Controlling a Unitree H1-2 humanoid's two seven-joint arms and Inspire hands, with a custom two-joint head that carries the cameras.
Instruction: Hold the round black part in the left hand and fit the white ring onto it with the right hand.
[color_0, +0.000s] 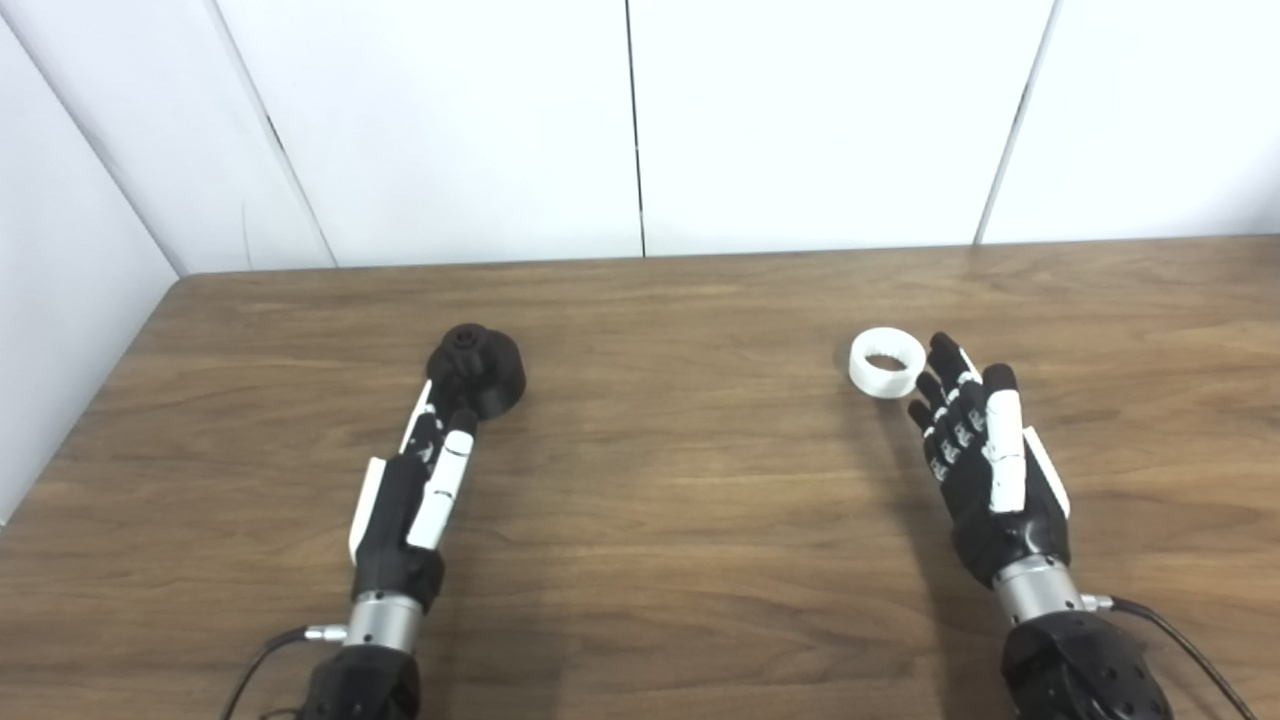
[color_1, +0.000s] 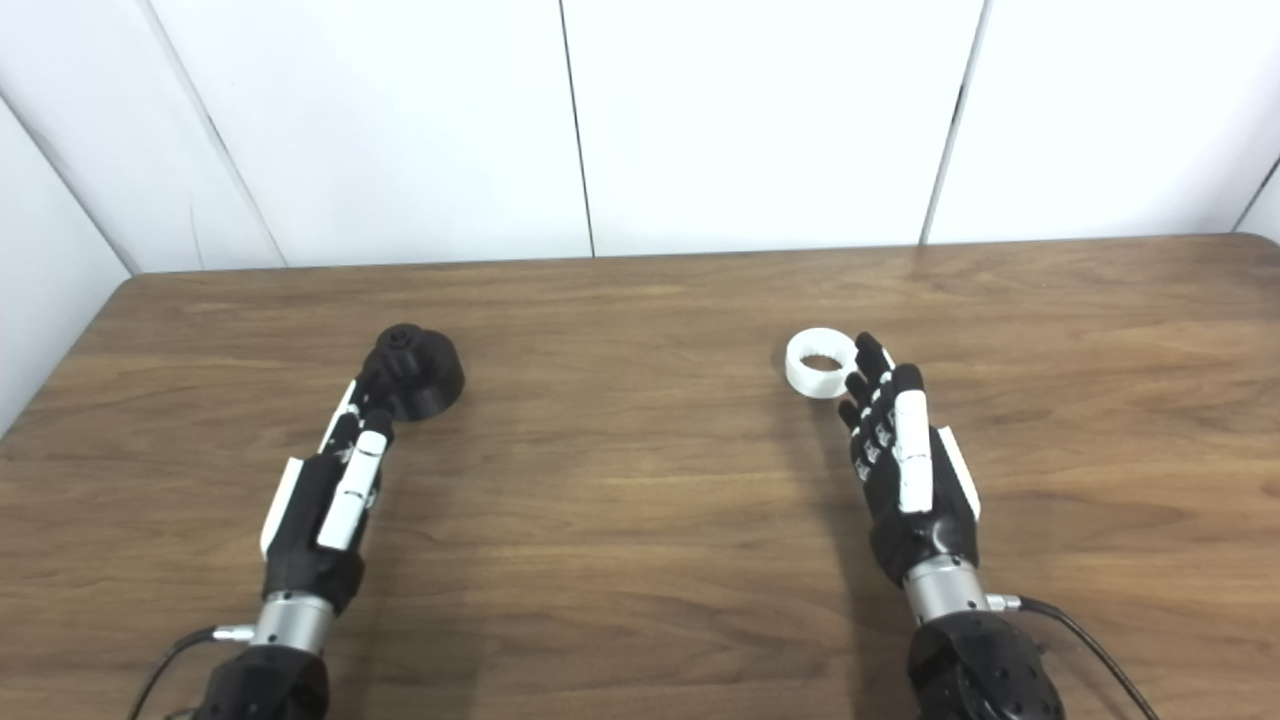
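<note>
White wall panels stand behind a brown wood-grain counter, and that counter carries everything you are working with. Your round black part sits at about ten o'clock from the counter's middle, resting flat with its knobbed top up. Your left hand lies low over the counter at about eight o'clock, fingers stretched out straight toward the part; the fingertips reach its near edge, but you cannot tell whether they touch it, and nothing is grasped. The white ring lies flat, hole up, at about two o'clock. Your right hand sits at about four o'clock, fingers extended and a little apart, holding nothing, with its fingertips just beside the ring's right edge. The part and the ring lie well apart.
</note>
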